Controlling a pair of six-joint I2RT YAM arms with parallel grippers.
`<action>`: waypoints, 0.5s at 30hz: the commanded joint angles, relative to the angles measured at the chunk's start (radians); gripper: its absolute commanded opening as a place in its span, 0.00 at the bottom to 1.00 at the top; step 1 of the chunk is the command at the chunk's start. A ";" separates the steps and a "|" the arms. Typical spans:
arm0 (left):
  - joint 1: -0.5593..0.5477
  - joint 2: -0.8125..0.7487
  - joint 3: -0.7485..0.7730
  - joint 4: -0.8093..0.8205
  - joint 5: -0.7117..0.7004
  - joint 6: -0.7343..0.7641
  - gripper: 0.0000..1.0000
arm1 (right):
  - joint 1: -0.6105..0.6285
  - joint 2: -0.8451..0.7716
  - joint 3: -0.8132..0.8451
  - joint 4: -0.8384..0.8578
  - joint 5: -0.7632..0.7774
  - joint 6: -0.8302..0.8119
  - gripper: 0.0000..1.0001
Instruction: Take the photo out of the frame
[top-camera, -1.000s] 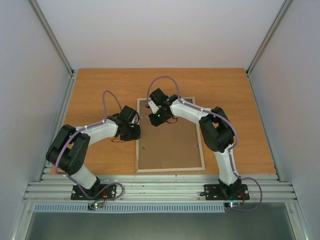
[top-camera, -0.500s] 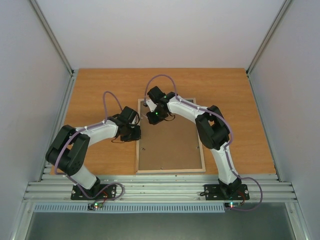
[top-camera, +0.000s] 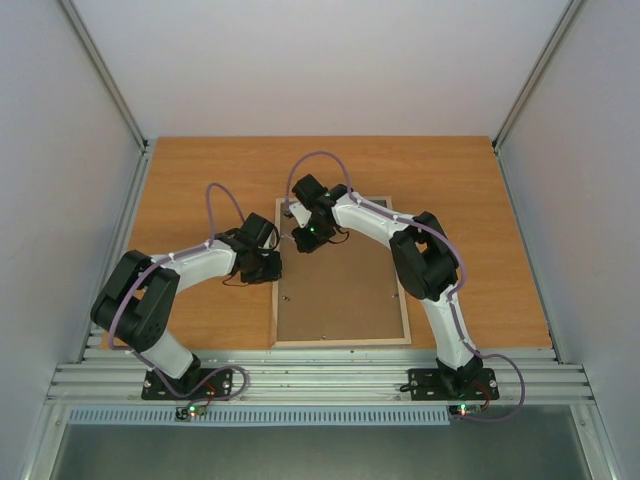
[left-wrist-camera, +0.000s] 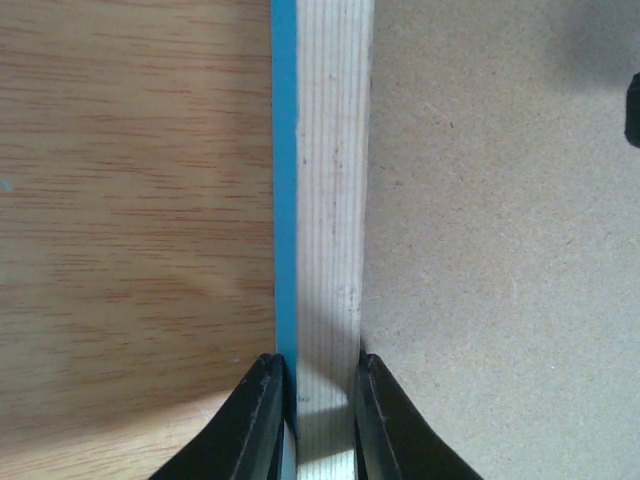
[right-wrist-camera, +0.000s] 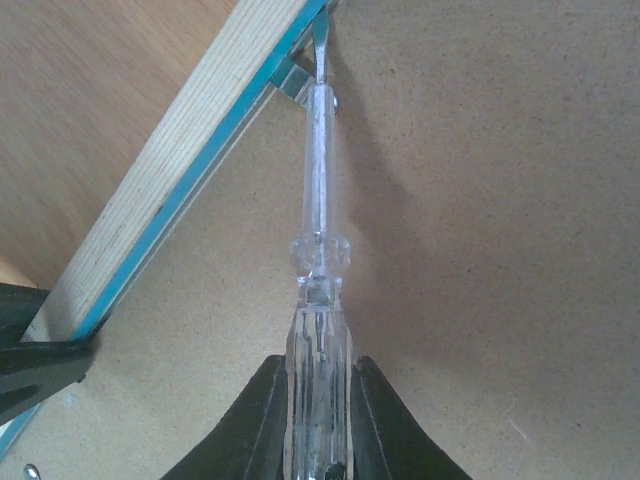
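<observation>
Frame (left-wrist-camera: 325, 200) is laid face down on the surface (left-wrist-camera: 130, 200). The photo is unseen, presumably under the backing board (right-wrist-camera: 480, 200). One rail is clamped in the left gripper (left-wrist-camera: 317, 372) jaws, likely for steadying. A screwdriver (right-wrist-camera: 318, 180) is pinched in the right gripper (right-wrist-camera: 316, 375) jaws, its tip set at a retaining tab (right-wrist-camera: 292, 82).

A robotics lab bench cell.
Two white-and-black arms, left arm (top-camera: 190, 262) and right arm (top-camera: 375, 222), stood bolted to ribbed aluminium rails (top-camera: 320, 378) at the near edge of a wood-grain table (top-camera: 200, 175); plain pale panels (top-camera: 320, 60) closed it in on three sides, metal struts (top-camera: 104, 65) ran up the corners, and purple cables (top-camera: 320, 153) looped from the arms' joints.
</observation>
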 joint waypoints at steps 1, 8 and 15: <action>-0.008 -0.015 -0.008 0.027 0.053 -0.013 0.12 | 0.034 0.014 0.005 -0.112 -0.033 -0.040 0.01; -0.008 -0.012 -0.008 0.030 0.052 -0.016 0.12 | 0.048 0.017 0.006 -0.141 -0.028 -0.061 0.01; -0.008 -0.008 -0.014 0.038 0.060 -0.020 0.12 | 0.072 0.020 0.014 -0.176 -0.028 -0.088 0.01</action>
